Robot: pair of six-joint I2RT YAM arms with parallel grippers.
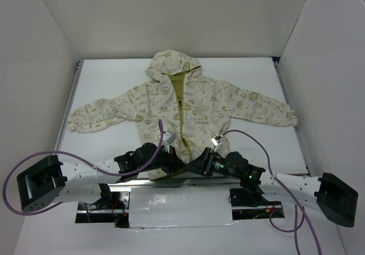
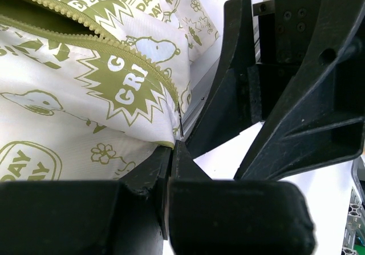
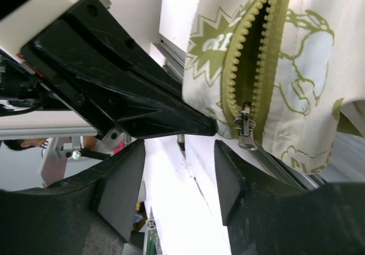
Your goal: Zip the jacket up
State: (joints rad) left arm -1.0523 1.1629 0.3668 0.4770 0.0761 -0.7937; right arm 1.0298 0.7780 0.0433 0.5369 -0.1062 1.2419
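Observation:
The jacket [image 1: 188, 104] lies flat on the table, hood at the far side, hem toward the arms. Its olive zipper [image 3: 251, 67] gapes open above the metal slider [image 3: 246, 130], which sits near the hem. My left gripper [image 2: 171, 152] is shut, pinching the hem edge at the zipper's foot; in the top view the left gripper [image 1: 171, 158] is at the hem's middle. My right gripper [image 3: 179, 175] is open and empty, just below and left of the slider, not touching it. The right gripper [image 1: 197, 162] faces the left one closely.
White walls enclose the table on three sides. A metal rail [image 1: 171, 181] and a grey taped plate [image 1: 179, 206] run along the near edge between the arm bases. Purple cables [image 1: 85, 158] loop from both arms. The sleeves [image 1: 94, 118] spread out left and right.

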